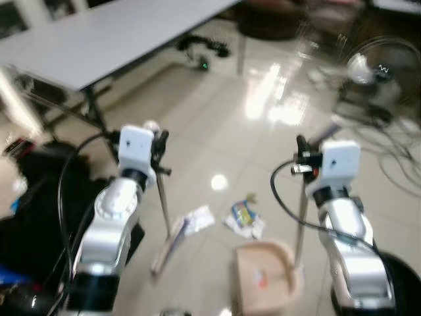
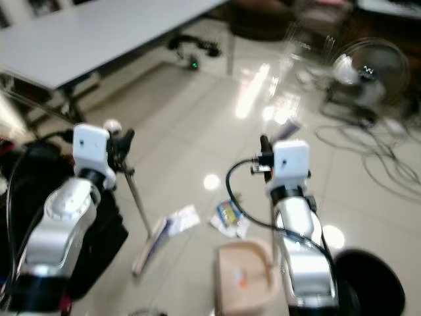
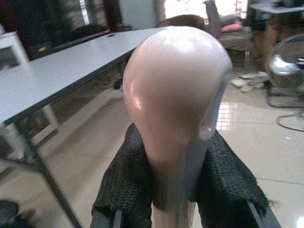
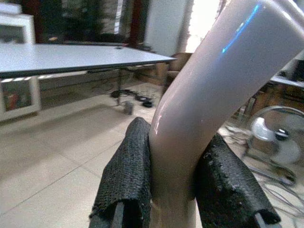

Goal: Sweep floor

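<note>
My left gripper is shut on the thin broom handle, just below its rounded pale top. The broom head rests on the tiled floor. My right gripper is shut on the upright pale dustpan handle. The beige dustpan sits on the floor between my arms. In front of it lie a flat white paper scrap and a crumpled blue-and-yellow wrapper. Black padded fingers press both sides of the broom handle.
A long grey table with black legs stands at the far left. A floor fan and loose cables lie at the far right. A black bag sits by my left arm, and a black round object by my right.
</note>
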Tool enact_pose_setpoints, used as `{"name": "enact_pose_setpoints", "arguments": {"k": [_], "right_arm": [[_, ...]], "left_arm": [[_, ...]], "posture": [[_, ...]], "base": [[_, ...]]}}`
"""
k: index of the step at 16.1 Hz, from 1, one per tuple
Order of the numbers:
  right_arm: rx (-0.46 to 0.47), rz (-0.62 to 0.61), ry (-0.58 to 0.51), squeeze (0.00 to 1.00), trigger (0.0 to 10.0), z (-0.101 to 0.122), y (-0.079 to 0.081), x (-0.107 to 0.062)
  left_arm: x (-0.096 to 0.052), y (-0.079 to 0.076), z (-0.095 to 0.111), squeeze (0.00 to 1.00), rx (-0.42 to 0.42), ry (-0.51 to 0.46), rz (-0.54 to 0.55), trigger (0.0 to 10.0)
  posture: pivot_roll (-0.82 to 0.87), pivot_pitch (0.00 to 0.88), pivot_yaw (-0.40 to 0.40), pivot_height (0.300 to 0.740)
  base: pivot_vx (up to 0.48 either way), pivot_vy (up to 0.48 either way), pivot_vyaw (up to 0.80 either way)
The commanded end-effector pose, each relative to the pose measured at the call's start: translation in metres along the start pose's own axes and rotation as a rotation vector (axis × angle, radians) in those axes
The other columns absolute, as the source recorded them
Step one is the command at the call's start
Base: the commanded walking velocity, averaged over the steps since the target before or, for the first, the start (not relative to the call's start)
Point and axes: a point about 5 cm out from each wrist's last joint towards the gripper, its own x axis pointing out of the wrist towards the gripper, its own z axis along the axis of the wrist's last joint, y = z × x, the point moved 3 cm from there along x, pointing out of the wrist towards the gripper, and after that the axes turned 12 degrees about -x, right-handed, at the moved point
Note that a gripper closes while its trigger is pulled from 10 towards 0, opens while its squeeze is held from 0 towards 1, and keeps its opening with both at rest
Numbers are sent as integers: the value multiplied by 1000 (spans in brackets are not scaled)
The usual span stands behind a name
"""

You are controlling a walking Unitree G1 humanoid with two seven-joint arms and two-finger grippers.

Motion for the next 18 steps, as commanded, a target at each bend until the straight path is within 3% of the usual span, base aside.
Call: {"name": "enact_pose_setpoints", "arguments": {"k": [1, 18], "right_arm": [[28, -2, -57, 0, 10000, 14, 3, 2], [94, -50, -18, 0, 10000, 6, -5, -2]], "left_arm": [[0, 8, 9, 0, 38, -33, 25, 10000], [3, 6, 8, 0, 43, -32, 9, 10000]], "posture": [[5, 60, 33, 740], [4, 73, 44, 740]], "base": [[424, 0, 800], [424, 0, -41]]}}
